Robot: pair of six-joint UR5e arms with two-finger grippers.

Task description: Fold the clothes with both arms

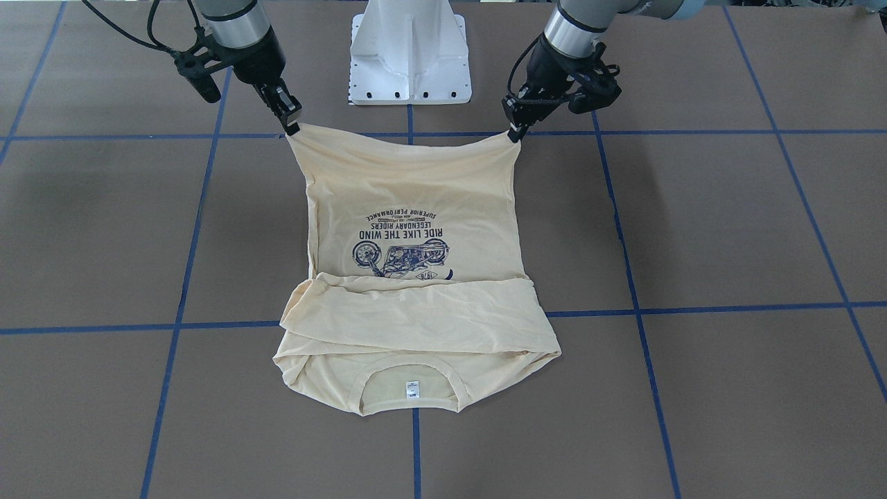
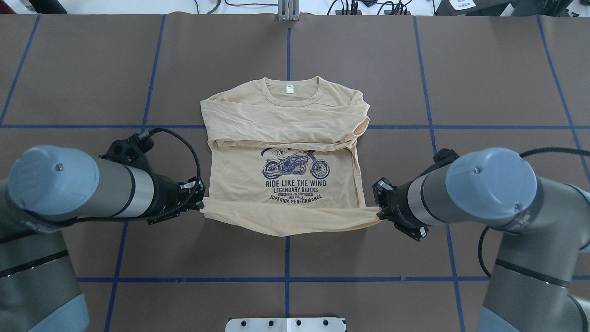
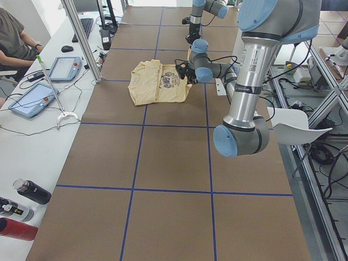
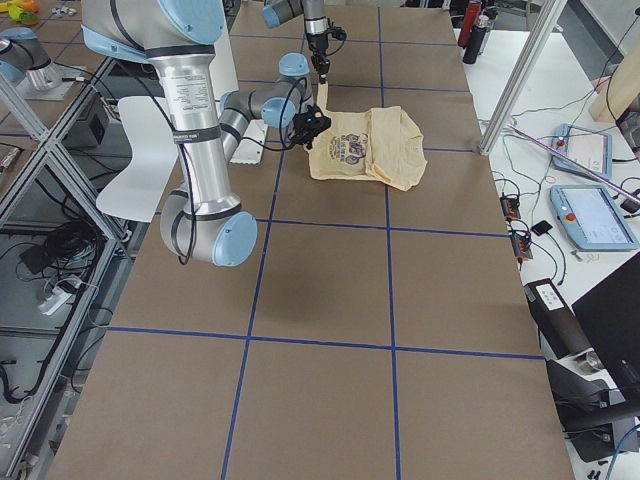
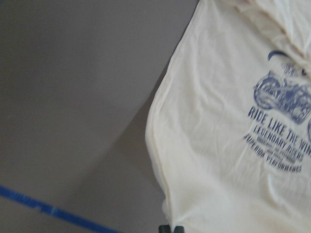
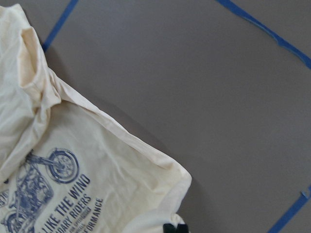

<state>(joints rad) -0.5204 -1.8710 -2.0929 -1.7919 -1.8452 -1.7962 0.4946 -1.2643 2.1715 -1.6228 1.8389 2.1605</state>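
Observation:
The cream-yellow T-shirt (image 1: 416,201) lies print-up on the brown table, with its sleeves folded across the chest and its collar and white neck label (image 2: 289,89) at the far end from the robot. My left gripper (image 2: 201,206) is shut on one corner of the bottom hem. My right gripper (image 2: 379,212) is shut on the other corner. Both hold the hem lifted and stretched taut between them, above the table. In the front-facing view the left gripper (image 1: 514,133) is on the right and the right gripper (image 1: 292,127) on the left. The wrist views show the shirt (image 5: 218,145) (image 6: 73,160) hanging below.
The white pedestal base (image 1: 410,55) stands just behind the lifted hem. Blue tape lines (image 2: 287,258) cross the brown table. A side bench with tablets (image 3: 32,99) and bottles (image 3: 32,191) runs along the table's far edge, where a person (image 3: 13,38) sits.

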